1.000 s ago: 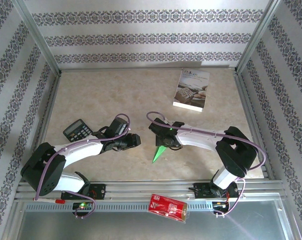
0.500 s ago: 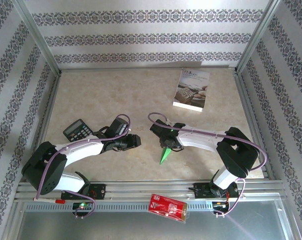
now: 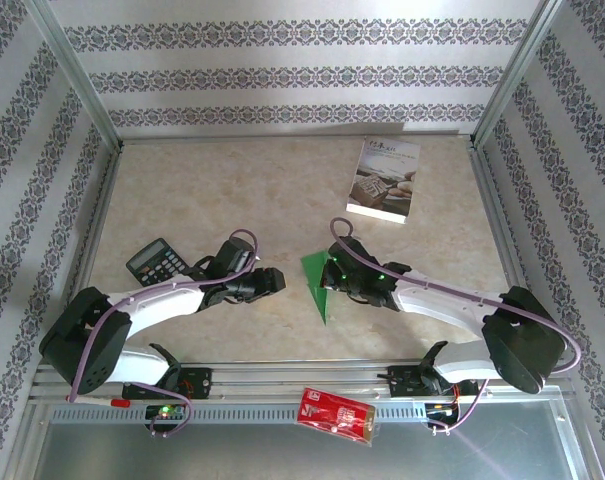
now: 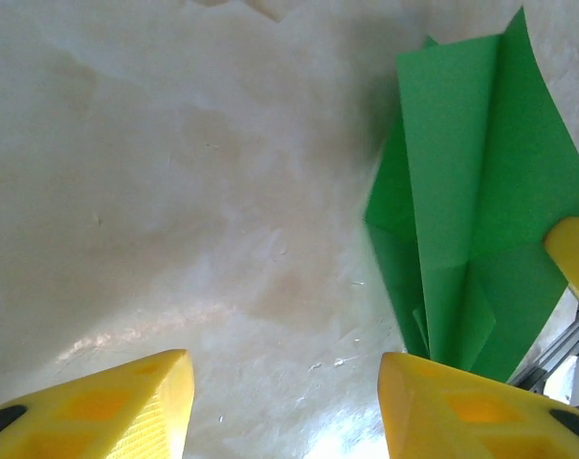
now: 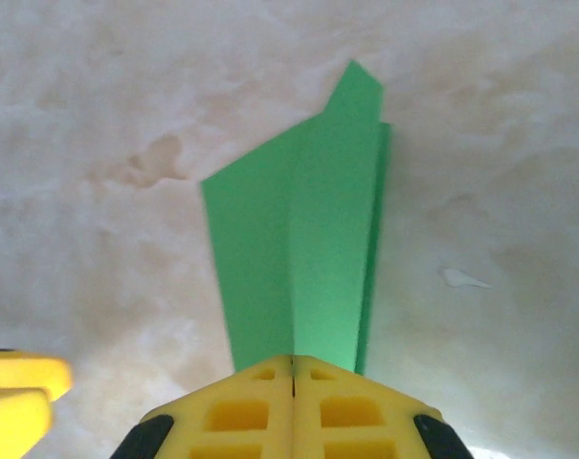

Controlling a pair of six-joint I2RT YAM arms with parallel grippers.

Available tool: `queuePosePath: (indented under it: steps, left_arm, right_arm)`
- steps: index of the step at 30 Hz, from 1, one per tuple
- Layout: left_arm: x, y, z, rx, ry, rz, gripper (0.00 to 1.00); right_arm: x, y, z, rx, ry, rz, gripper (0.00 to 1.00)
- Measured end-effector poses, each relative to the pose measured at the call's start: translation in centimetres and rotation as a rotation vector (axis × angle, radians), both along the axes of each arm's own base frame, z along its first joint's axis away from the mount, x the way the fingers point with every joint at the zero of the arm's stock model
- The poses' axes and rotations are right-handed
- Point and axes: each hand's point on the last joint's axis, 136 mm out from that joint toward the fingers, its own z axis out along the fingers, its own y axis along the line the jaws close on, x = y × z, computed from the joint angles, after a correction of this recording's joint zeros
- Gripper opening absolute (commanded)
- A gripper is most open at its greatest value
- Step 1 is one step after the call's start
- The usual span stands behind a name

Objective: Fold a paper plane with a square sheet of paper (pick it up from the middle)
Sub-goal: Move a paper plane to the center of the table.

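1. Paper plane (image 3: 316,285) sits mid-desk (image 3: 212,190), toward the near edge, between the two arms.
2. Right arm (image 3: 452,305) reaches in from the right, and the right jaws are closed on the plane's right side.
3. Left arm (image 3: 152,298) ends just left of the plane. The left jaws stand part open and empty, facing it.
4. Its long axis runs far to near, with the nose nearest. Whether it touches the desk I cannot tell.
5. The right jaws have it, so any help from the left would probably come in across that axis.

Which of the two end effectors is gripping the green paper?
The right end effector, shut on the paper plane; the left end effector stands open beside it, empty.
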Motion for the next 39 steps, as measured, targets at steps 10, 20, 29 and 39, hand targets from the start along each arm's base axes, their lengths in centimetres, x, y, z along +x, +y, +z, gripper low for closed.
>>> queuePosePath:
  steps: [10, 20, 29, 39]
  left_arm:
    - [-0.1, -1.9, -1.3, -0.05, 0.059, -0.012, 0.54]
    - [0.6, -7.7, -0.2, -0.134, 0.06, -0.125, 0.56]
    - [1.0, -9.8, -0.7, -0.143, 0.075, -0.161, 0.37]
    - [1.8, -10.8, -1.7, -0.137, 0.098, -0.17, 0.12]
  right_arm:
    - [-0.4, -2.9, -4.5, 0.123, 0.064, -0.091, 0.0]
    - [-0.6, -3.1, -4.4, 0.151, 0.044, -0.092, 0.0]
    - [-0.7, -3.2, -4.5, 0.152, 0.043, -0.092, 0.0]
    - [-0.8, -3.2, -4.6, 0.154, 0.045, -0.096, 0.0]
